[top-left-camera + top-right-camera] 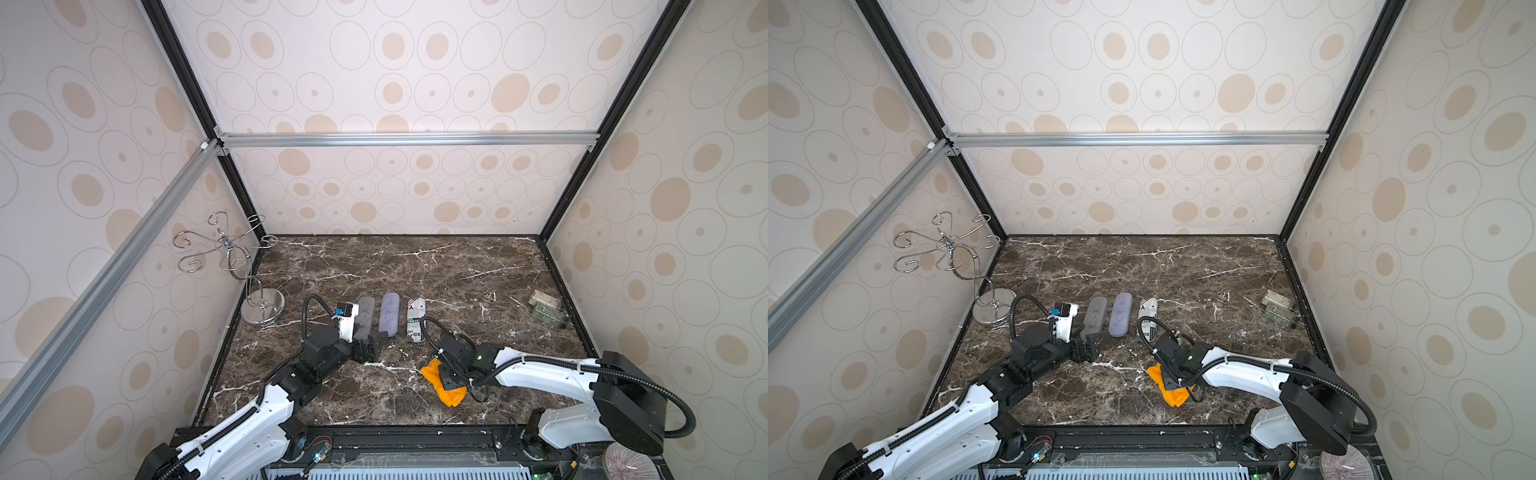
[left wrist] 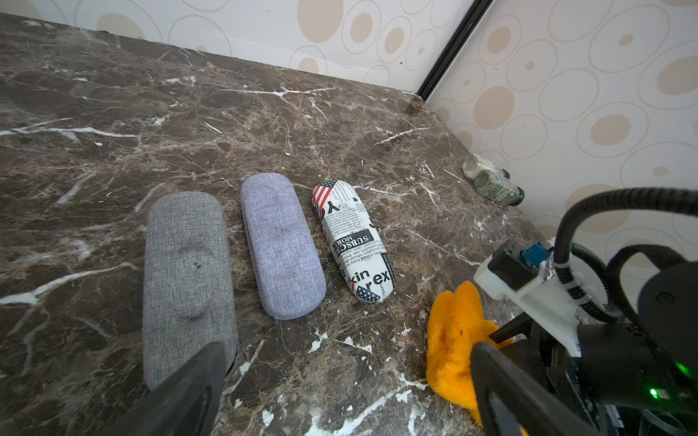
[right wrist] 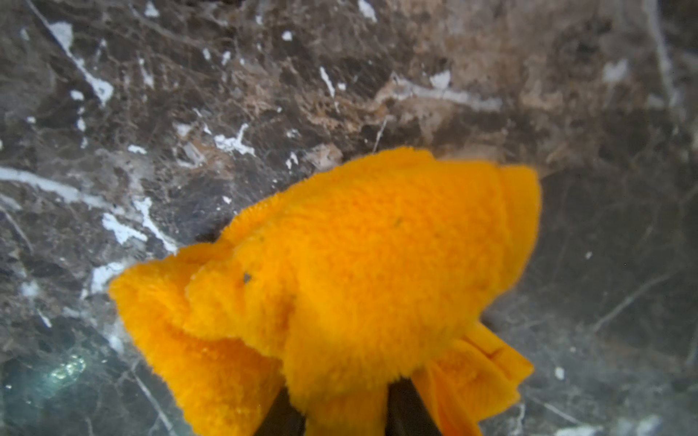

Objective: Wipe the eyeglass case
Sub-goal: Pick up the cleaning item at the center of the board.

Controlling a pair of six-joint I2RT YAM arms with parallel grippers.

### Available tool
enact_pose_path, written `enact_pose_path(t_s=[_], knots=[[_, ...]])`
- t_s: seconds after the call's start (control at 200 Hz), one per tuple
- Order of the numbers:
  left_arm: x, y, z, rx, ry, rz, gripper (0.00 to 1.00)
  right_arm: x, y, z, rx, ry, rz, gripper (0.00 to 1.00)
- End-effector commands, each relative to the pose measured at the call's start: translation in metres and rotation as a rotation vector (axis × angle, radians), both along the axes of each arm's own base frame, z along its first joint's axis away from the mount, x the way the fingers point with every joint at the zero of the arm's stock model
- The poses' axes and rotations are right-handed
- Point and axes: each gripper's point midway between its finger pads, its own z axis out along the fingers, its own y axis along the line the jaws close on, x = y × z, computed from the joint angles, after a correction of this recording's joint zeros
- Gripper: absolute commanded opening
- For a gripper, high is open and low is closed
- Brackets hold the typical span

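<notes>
Three eyeglass cases lie side by side on the marble table: a grey one (image 1: 365,318) (image 2: 189,271), a lilac one (image 1: 389,313) (image 2: 281,245) and a newspaper-print one (image 1: 415,320) (image 2: 353,241). My left gripper (image 1: 372,347) (image 2: 345,358) is open, low over the table at the near end of the grey case, with nothing between its fingers. An orange cloth (image 1: 442,384) (image 3: 359,264) lies bunched near the front of the table. My right gripper (image 1: 448,376) (image 3: 342,407) is shut on the cloth, pinching a fold between both fingers.
A chrome wire stand (image 1: 232,257) with a round base stands at the left wall. Two small jars (image 1: 546,309) lie at the right wall. The enclosure's papered walls close in three sides. A patterned plate (image 1: 623,461) sits off the table's front right.
</notes>
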Motion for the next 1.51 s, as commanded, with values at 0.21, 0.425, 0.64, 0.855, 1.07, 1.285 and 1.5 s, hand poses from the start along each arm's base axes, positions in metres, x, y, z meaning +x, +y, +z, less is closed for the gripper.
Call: enact_pose_path(t_s=[0.21,0.425,0.64,0.855,1.07,1.285,1.5], knots=[[0.002,0.009,0.006,-0.058,0.003,0.073,0.97,0.001,-0.018,0.042,0.074,-0.142,-0.019,0.14],[0.006,-0.004,-0.004,-0.031,0.079,0.049,0.98,0.006,-0.029,0.079,0.115,-0.257,-0.012,0.09],[0.017,-0.027,-0.010,0.053,0.116,0.041,0.96,0.007,-0.043,0.104,0.091,-0.321,-0.008,0.09],[0.031,-0.059,-0.018,0.202,0.164,0.079,0.89,0.005,-0.059,0.105,0.095,-0.359,-0.055,0.08],[0.039,-0.095,-0.034,0.279,0.214,0.098,0.86,0.001,-0.065,0.104,0.129,-0.374,-0.076,0.08],[0.047,-0.114,-0.058,0.332,0.250,0.112,0.86,-0.002,-0.070,0.099,0.118,-0.365,-0.080,0.07],[0.055,-0.133,-0.072,0.384,0.248,0.104,0.85,-0.006,-0.072,0.092,0.113,-0.342,-0.084,0.07]])
